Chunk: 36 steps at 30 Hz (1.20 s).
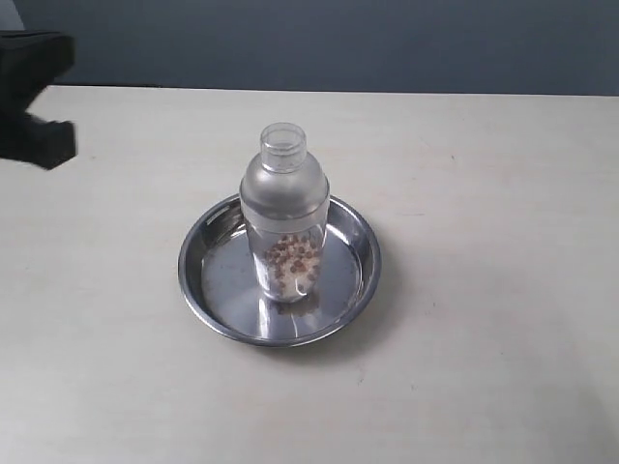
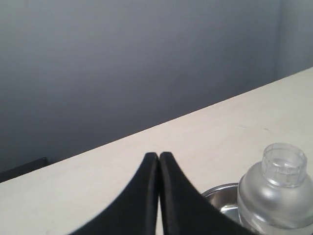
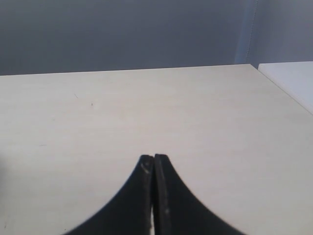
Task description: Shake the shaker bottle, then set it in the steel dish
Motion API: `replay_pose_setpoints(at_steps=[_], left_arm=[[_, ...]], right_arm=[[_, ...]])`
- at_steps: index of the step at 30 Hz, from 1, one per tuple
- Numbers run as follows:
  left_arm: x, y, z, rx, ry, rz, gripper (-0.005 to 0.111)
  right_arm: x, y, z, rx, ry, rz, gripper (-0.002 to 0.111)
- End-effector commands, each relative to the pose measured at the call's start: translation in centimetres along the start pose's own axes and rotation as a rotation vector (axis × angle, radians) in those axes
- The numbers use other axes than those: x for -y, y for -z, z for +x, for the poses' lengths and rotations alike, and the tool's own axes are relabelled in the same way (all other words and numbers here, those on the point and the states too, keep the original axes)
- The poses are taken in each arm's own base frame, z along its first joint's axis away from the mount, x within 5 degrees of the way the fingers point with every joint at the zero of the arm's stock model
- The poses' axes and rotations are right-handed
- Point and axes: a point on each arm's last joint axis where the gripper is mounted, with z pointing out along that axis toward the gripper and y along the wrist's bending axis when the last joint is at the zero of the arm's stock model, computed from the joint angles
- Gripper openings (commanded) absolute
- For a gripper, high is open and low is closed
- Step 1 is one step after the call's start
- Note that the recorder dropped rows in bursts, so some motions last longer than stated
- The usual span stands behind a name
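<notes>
The shaker bottle (image 1: 283,215) stands upright in the middle of the steel dish (image 1: 215,295), brown grains lying at its bottom. In the left wrist view its frosted dome and cap, the shaker bottle (image 2: 279,193), rise beside a bit of the steel dish (image 2: 220,196). My left gripper (image 2: 159,155) is shut with nothing between its fingers, well away from the bottle; in the exterior view a black part of the left arm (image 1: 34,97) shows at the far left edge. My right gripper (image 3: 153,157) is shut and empty over bare tabletop, outside the exterior view.
The pale wooden table (image 1: 484,193) spreads all round the dish. A grey-blue wall (image 1: 338,39) runs behind its far edge. In the right wrist view a white surface (image 3: 293,78) adjoins the table's corner.
</notes>
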Motion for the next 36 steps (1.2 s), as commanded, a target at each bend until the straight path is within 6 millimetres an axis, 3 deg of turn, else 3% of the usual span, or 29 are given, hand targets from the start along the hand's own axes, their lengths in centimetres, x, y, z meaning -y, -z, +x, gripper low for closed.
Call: replay_pose_setpoints(at_steps=[1, 5, 11, 21, 28, 36], left_arm=[[-0.4, 4.7, 1.7, 0.036, 0.077, -0.059, 0.000], [-0.6, 7.5, 4.1, 0.034, 0.203, -0.091, 0.000], [-1.3, 9.8, 7.1, -0.148, 0.314, -0.206, 0.000], [-1.6, 10.1, 7.8, -0.166, 0.259, -0.243, 0.000], [0.1, 10.9, 10.5, -0.121, 0.059, -0.081, 0.000], [0.2, 11.5, 11.1, -0.051, 0.045, -0.130, 0.000]], right_arm=[[0.0, 0.0, -0.1, 0.017, 0.000, 0.004, -0.001], [0.0, 0.0, -0.1, 0.017, 0.000, 0.004, -0.001], [0.0, 0.0, -0.1, 0.017, 0.000, 0.004, -0.001], [0.0, 0.0, -0.1, 0.017, 0.000, 0.004, -0.001], [0.0, 0.0, -0.1, 0.017, 0.000, 0.004, -0.001], [0.0, 0.0, -0.1, 0.017, 0.000, 0.004, -0.001]])
